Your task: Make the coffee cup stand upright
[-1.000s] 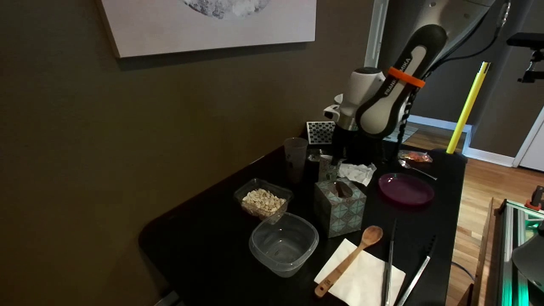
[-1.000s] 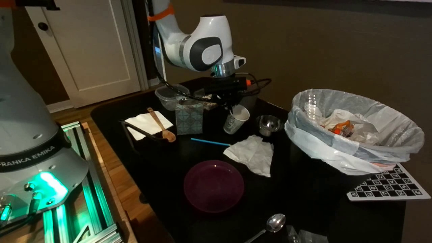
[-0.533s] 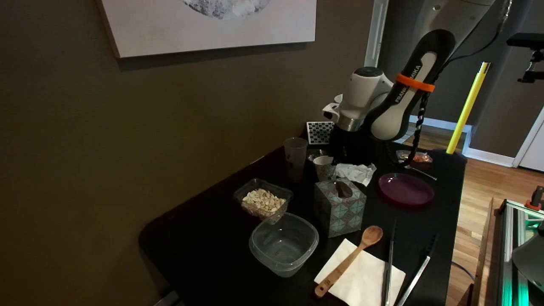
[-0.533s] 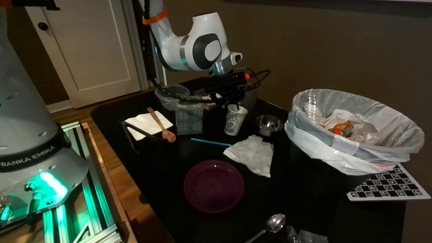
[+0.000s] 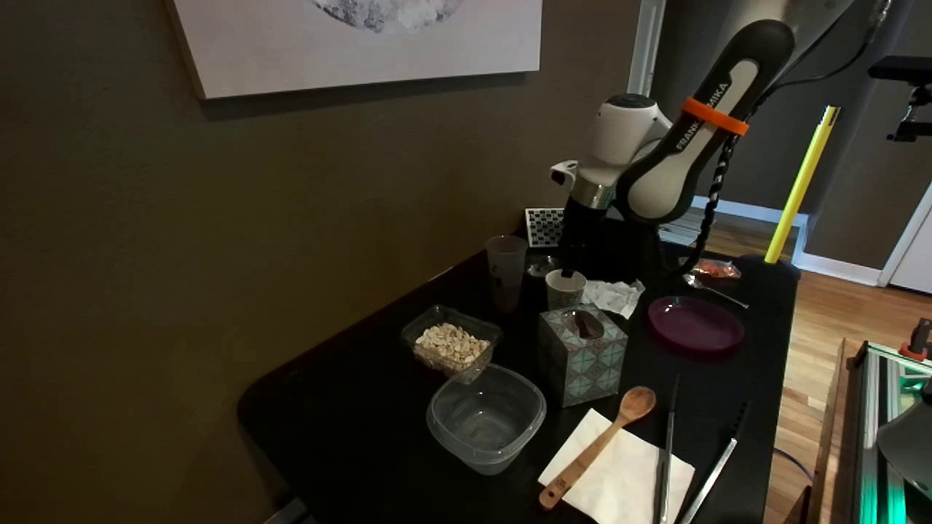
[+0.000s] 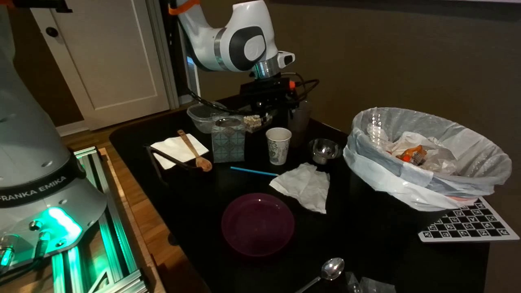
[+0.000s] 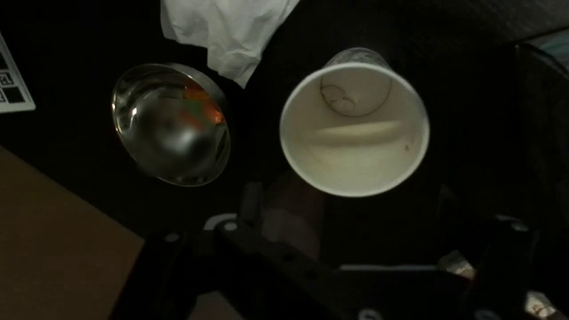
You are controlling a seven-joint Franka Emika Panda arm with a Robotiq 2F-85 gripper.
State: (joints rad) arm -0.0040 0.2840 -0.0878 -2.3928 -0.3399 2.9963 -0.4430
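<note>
The coffee cup, white with a printed pattern, stands upright on the dark table in both exterior views [image 5: 565, 292] [image 6: 278, 147]. From above, the wrist view looks into the pale inside of the cup [image 7: 355, 166]. My gripper [image 7: 349, 202] is open, its dark fingers [image 7: 251, 202] spread wide with nothing held between them. In an exterior view the gripper hangs above the cup, apart from it. The right finger is hard to make out against the dark table.
Close to the cup are a tissue box [image 6: 228, 143], a small metal bowl [image 6: 324, 151], a crumpled napkin [image 6: 305, 187] and a tall tumbler [image 5: 506, 271]. A blue stick [image 6: 253, 170] and a purple plate [image 6: 257, 224] lie nearer the robot. A lined bin [image 6: 390, 179] stands beyond the bowl.
The cup was tilted a second ago with my gripper at its rim, then came upright. The gripper has opened, let go of it and risen above it.
</note>
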